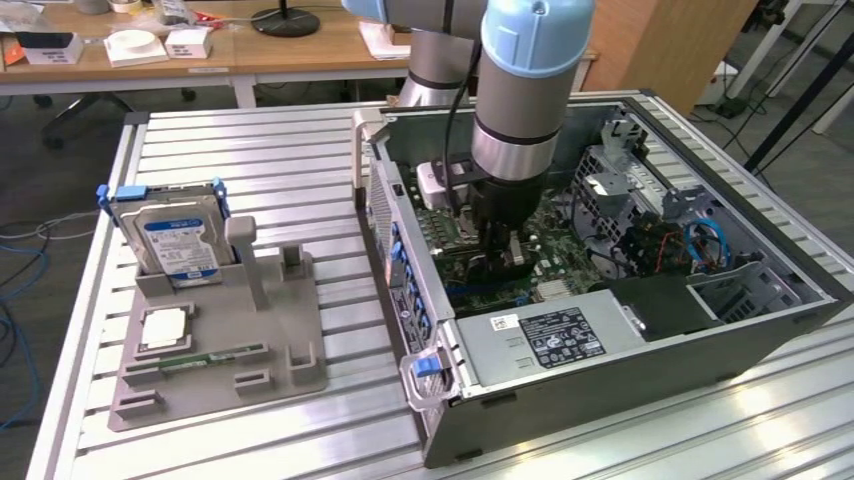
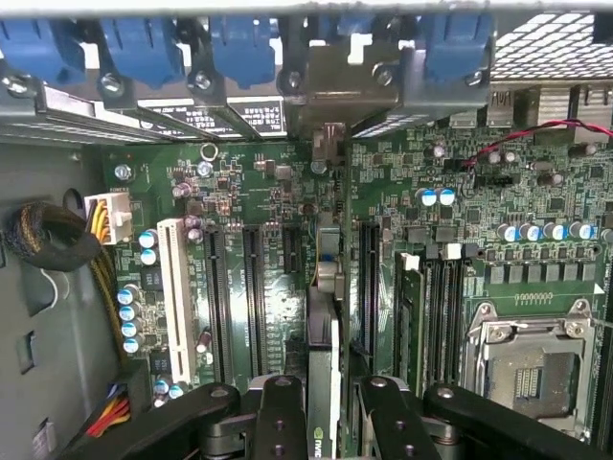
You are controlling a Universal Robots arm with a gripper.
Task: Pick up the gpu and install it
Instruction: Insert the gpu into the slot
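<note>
My gripper point(image 1: 495, 252) reaches down into the open computer case point(image 1: 627, 390), over the green motherboard point(image 1: 461, 235). In the wrist view the gripper point(image 2: 326, 407) is shut on the gpu point(image 2: 324, 326), a thin dark card seen edge-on between the two black fingers point(image 2: 281, 412). The card stands upright along an expansion slot in the middle of the motherboard point(image 2: 259, 192). Its silvery end bracket point(image 2: 335, 86) lies against the case's rear slot wall, below the blue clips. Whether the card's edge is fully down in the slot I cannot tell.
A grey parts holder point(image 1: 220, 345) on the slatted table carries a hard drive point(image 1: 174, 240), a square chip point(image 1: 163, 327) and a green memory stick point(image 1: 214, 353). Inside the case are a power supply point(image 1: 561, 335), drive cages point(image 1: 641, 190), cables point(image 2: 53, 240) and the processor socket point(image 2: 532, 369).
</note>
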